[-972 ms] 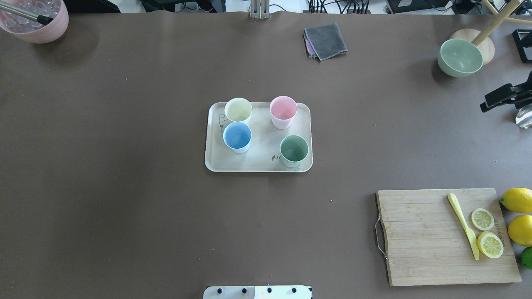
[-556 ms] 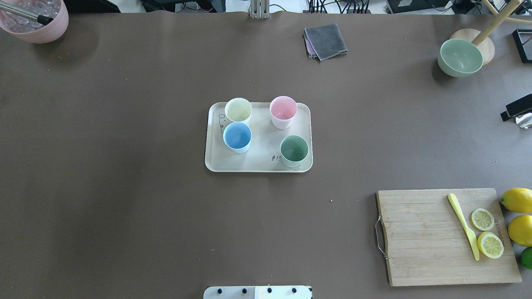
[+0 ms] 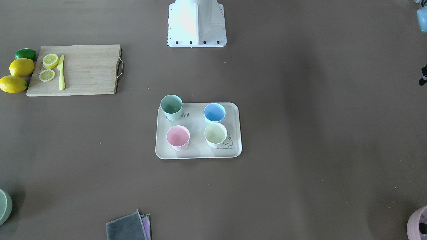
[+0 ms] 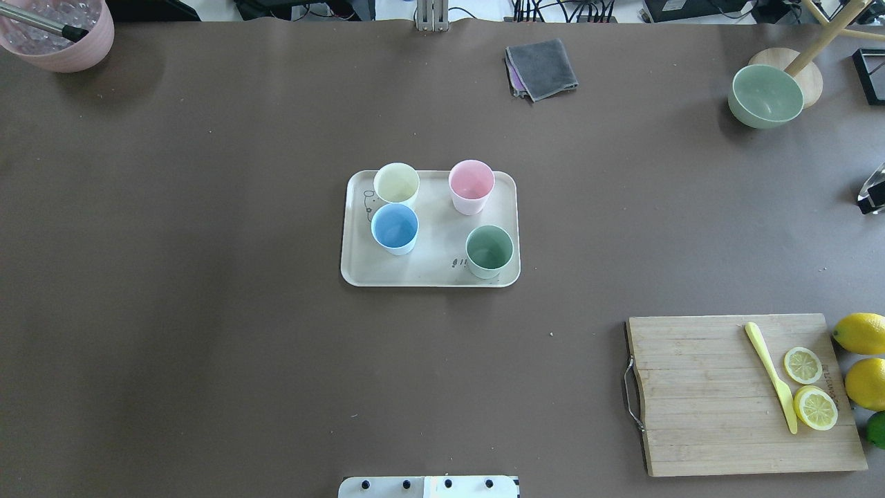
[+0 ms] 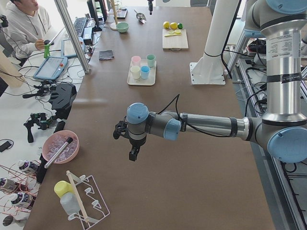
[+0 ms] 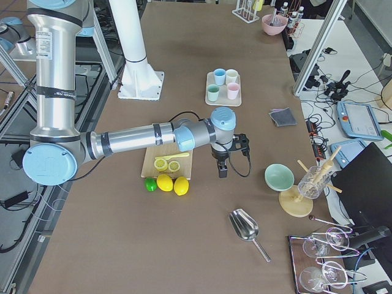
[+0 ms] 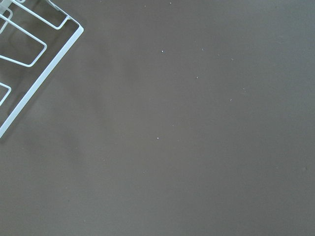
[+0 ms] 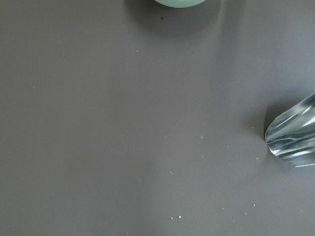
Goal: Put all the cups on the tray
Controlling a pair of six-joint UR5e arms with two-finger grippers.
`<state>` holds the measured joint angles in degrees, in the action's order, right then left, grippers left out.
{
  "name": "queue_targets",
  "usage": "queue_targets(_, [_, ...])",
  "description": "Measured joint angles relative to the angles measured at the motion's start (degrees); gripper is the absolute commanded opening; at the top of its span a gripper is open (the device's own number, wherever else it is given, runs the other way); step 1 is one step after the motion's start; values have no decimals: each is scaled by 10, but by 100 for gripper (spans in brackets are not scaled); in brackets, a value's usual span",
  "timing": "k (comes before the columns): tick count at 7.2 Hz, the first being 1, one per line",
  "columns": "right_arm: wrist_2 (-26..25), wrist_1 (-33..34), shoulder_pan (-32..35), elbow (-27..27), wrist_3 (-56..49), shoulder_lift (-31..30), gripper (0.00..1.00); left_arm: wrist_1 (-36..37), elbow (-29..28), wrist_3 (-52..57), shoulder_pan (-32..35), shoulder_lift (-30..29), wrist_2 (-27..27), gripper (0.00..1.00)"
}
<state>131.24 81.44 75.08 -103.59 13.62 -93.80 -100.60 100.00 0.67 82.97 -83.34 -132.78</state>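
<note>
The cream tray (image 4: 429, 273) lies mid-table with all four cups upright on it: pale yellow (image 4: 396, 183), pink (image 4: 471, 183), light blue (image 4: 395, 227) and mint green (image 4: 489, 249). In the front-facing view the tray (image 3: 196, 151) holds the same cups. My left gripper (image 5: 133, 155) hangs over bare table far from the tray, near the table's left end. My right gripper (image 6: 222, 171) hangs over bare table near the right end, beside the cutting board. I cannot tell whether either is open or shut. Neither wrist view shows its fingers.
A wooden cutting board (image 4: 705, 394) with lemon slices and a yellow knife lies front right, lemons beside it. A sage bowl (image 4: 766, 95), a grey cloth (image 4: 543, 68) and a pink bowl (image 4: 59, 34) sit along the far edge. A metal scoop (image 8: 293, 137) and a wire rack (image 7: 29, 49) lie at the table's ends.
My right gripper has moved out past the right edge of the overhead view. The cups and tray have not moved.
</note>
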Motion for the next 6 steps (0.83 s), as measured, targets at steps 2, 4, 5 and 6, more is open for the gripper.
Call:
queue_targets(2, [5,-2,11,0,-8,-4,100,-1,3,1,0,0,-22,98])
queue_targets(4, [7,-2,16,0,-9,-3,100,-2,2,3,-1,-1,-31,98])
queue_targets(5, [8,-1,17,1,-10,-2,100,-2,2,4,-1,-1,-30,98])
queue_targets(6, [8,0,17,1,-9,-1,100,-2,4,4,0,-1,-30,98])
